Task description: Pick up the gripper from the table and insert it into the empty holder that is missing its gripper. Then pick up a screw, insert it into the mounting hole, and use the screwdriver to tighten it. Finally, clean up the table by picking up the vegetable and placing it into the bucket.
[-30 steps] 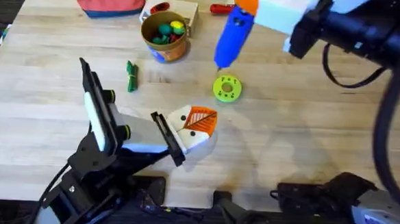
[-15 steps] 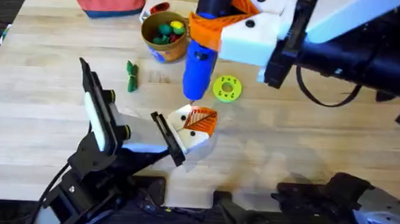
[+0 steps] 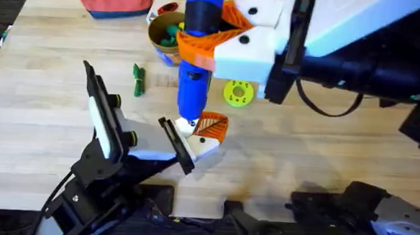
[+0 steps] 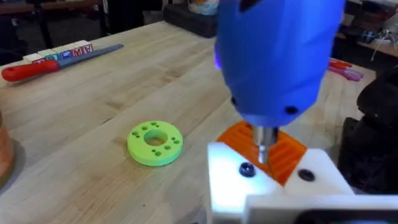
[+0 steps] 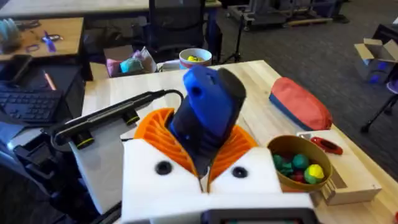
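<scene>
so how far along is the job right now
Done: the orange gripper sits in the white holder. In hand: the right claw holds the blue screwdriver, its bit at a mounting hole. Left: the green vegetable lies on the table, not in the bucket.

The right hand (image 3: 199,41), white with orange ribbed pads, clamps the thick blue cylindrical screwdriver (image 3: 195,66) upright, its tip at the white plastic holder (image 3: 195,135) bearing the orange wedge-shaped gripper (image 3: 212,125). On the wooden table (image 3: 46,87), the slim dark green vegetable (image 3: 138,79) lies well apart, left of a yellow-green holed disc (image 3: 238,92).
</scene>
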Tool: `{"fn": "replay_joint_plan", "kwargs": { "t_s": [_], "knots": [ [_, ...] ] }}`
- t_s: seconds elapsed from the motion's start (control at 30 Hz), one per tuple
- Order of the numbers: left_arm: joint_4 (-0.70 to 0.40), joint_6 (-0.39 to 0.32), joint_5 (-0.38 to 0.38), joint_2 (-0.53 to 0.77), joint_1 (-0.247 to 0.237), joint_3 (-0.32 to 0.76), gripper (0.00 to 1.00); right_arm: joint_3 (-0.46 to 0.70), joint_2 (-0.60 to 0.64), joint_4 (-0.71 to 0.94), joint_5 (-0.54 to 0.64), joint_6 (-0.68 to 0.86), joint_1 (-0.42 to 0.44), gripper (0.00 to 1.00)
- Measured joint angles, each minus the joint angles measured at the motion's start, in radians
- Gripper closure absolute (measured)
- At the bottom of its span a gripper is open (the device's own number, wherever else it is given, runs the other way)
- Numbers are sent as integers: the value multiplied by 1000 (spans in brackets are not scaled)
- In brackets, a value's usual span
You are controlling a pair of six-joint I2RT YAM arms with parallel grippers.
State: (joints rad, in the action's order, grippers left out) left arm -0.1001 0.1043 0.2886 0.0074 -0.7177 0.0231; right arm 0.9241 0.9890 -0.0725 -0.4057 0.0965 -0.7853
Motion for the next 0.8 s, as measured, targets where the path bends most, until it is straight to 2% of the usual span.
{"fn": "replay_joint_plan", "kwargs": {
  "t_s": [0.8],
  "knots": [
    [0, 0, 0, 0, 0, 0, 995, -3, 13, 2, 0, 43, 0, 994]
  ]
}}
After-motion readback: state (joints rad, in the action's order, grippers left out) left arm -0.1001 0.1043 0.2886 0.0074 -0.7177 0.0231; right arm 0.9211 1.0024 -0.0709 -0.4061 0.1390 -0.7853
